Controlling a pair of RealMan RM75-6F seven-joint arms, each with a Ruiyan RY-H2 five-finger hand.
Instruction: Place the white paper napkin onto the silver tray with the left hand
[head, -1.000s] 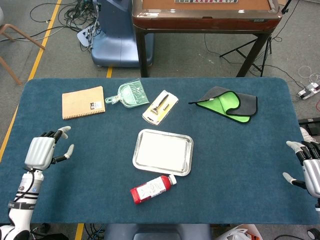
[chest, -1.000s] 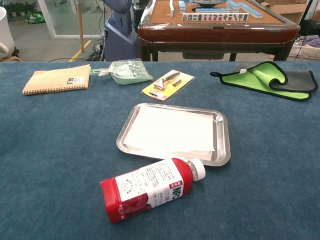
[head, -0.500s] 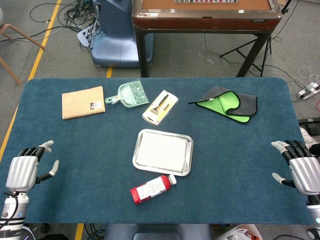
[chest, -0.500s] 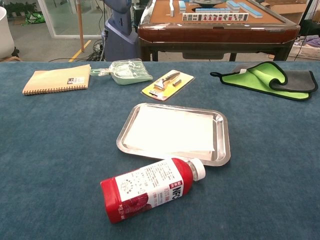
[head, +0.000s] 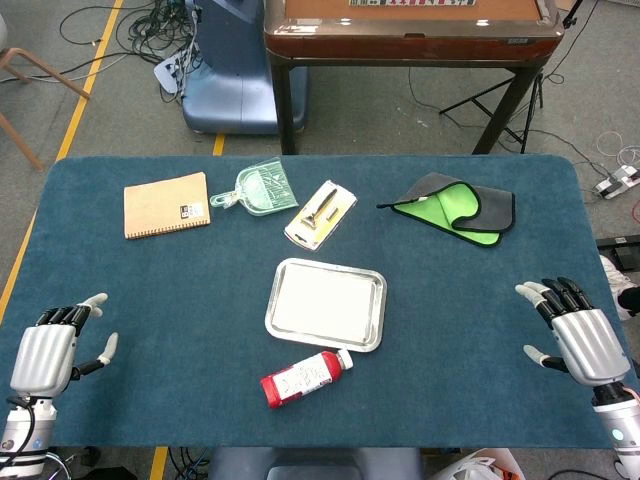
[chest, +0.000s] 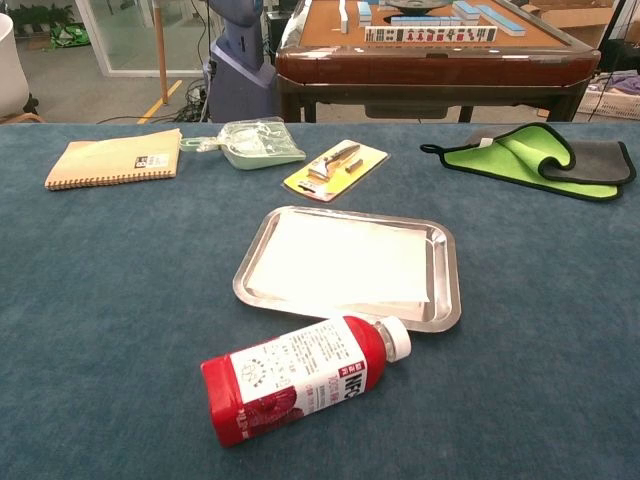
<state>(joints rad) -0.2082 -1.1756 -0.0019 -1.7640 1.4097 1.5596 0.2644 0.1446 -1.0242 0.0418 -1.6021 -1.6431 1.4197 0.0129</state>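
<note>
Table (head: 150, 330) covered in blue felt carried everything, seen from above by the head camera. Near its centre sat the silver tray (head: 374, 312), and the white paper napkin (head: 322, 303) lay flat inside it, filling most of its floor; the chest view showed the napkin's (chest: 340, 262) edges within the tray's rim (chest: 449, 280). At about ten o'clock from the tray lay a brown spiral notebook (head: 166, 204). At about two o'clock was a folded grey and green cloth (head: 457, 207). Just beyond the tray, near twelve o'clock, lay a green dustpan (head: 260, 188) and a yellow-backed packet holding a tool (head: 321, 213). At six o'clock, just beside the tray's near edge, a red bottle with a white cap (head: 305, 378) lay on its side, cap pointing toward the tray. The left hand (head: 48, 352) hovered at the table's eight o'clock corner, fingers spread and holding nothing, well apart from the tray. The right hand (head: 577, 335) was at the four o'clock edge, fingers likewise apart and empty.
</note>
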